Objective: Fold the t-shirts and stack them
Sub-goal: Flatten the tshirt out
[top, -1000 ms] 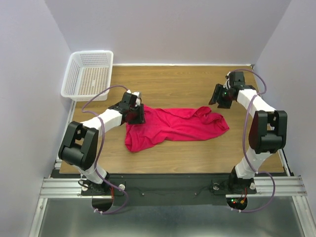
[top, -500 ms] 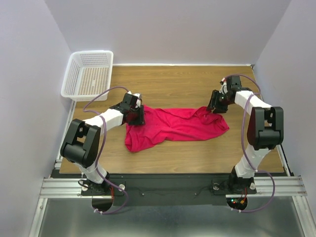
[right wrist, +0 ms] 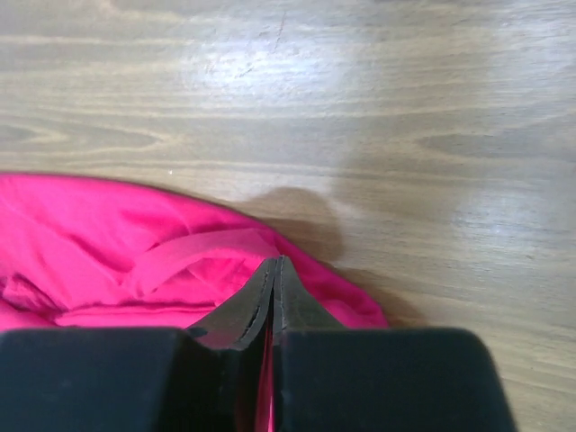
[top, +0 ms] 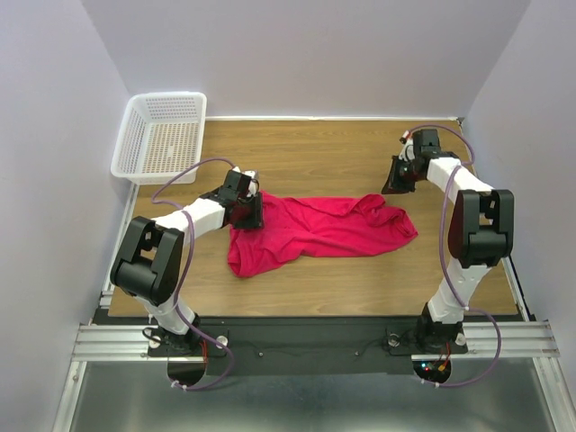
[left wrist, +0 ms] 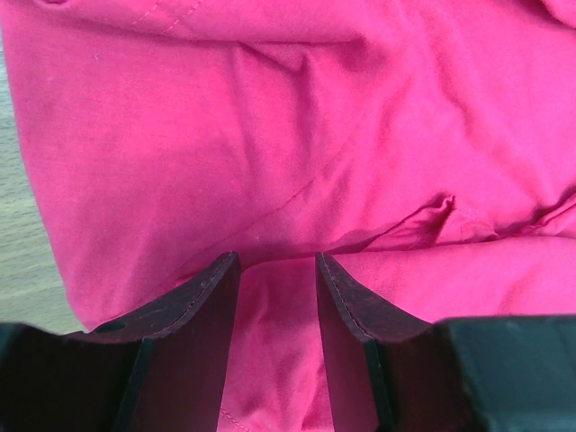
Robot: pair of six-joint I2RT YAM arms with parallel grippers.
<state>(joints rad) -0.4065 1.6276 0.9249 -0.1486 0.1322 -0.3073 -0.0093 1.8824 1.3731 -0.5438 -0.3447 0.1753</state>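
Crimson-pink crumpled cloth t-shirt [top: 315, 227]: 1, beneath half-parted left gripper [left wrist: 276, 270], its edge under closed right gripper [right wrist: 274, 265]; hold unclear. Advice: pinch 1 layer at each end, lift evenly, spread flat.

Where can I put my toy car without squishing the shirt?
Bare wood runs along the back of the table, from the white basket to the right arm. Another strip lies in front, between the t-shirt and the near edge. The middle is crowded: the shirt sprawls from the left arm to the right one.
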